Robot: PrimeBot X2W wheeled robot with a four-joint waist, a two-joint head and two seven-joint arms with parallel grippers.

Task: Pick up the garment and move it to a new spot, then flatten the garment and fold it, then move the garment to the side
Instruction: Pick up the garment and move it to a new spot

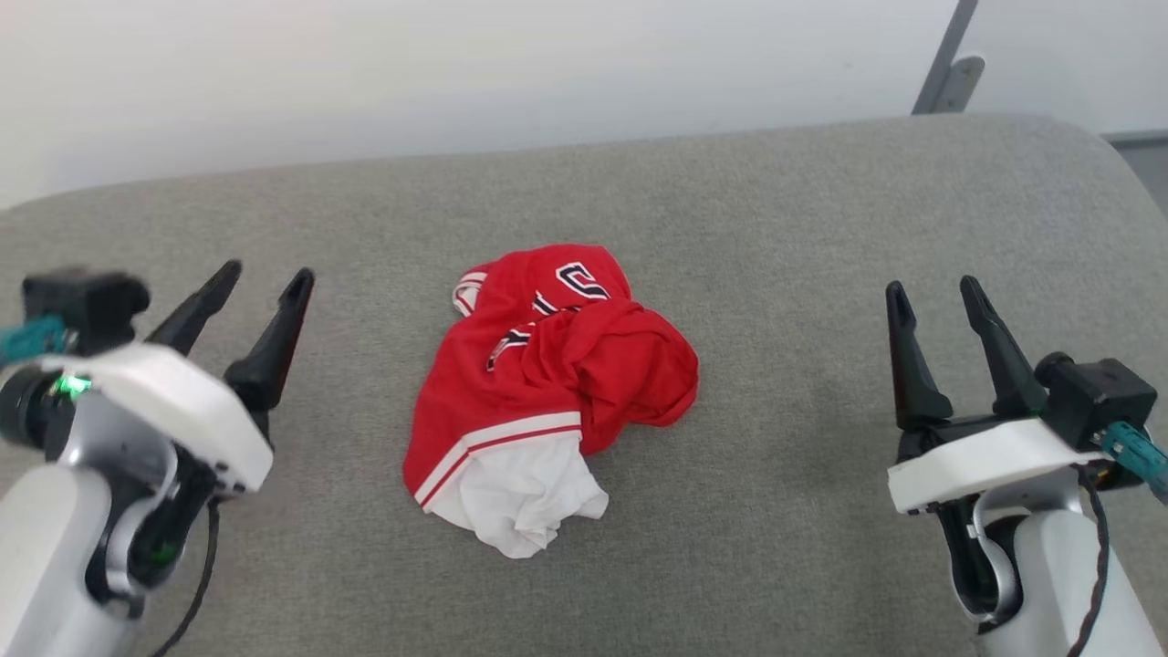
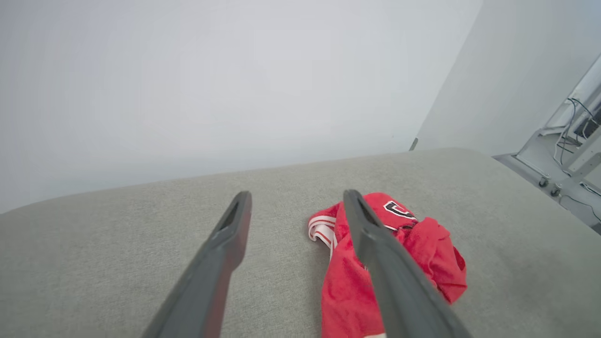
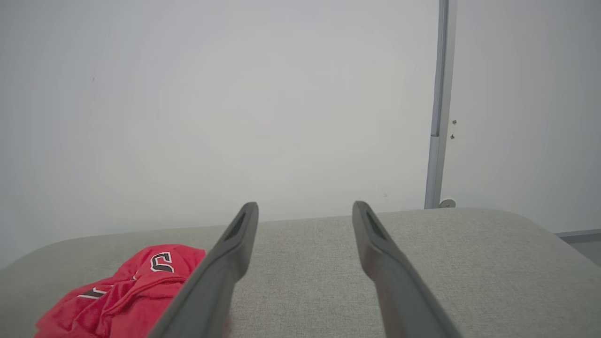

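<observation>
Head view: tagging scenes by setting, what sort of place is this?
Probably a lab or test room: grey fabric worktop, bare white wall, cabled metal frame on casters.

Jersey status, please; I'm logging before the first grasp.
Left hand open, empty, left of the jersey. Right hand open, empty, to its right. Jersey crumpled on the grey padded surface, untouched. Nothing between hands and jersey.

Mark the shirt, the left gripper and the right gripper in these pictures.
shirt [image 1: 547, 383], head view, on the red middle of the crumpled cloth.
left gripper [image 1: 269, 271], head view, midway between its two dark fingertips.
right gripper [image 1: 933, 285], head view, midway between its two dark fingertips.
</observation>
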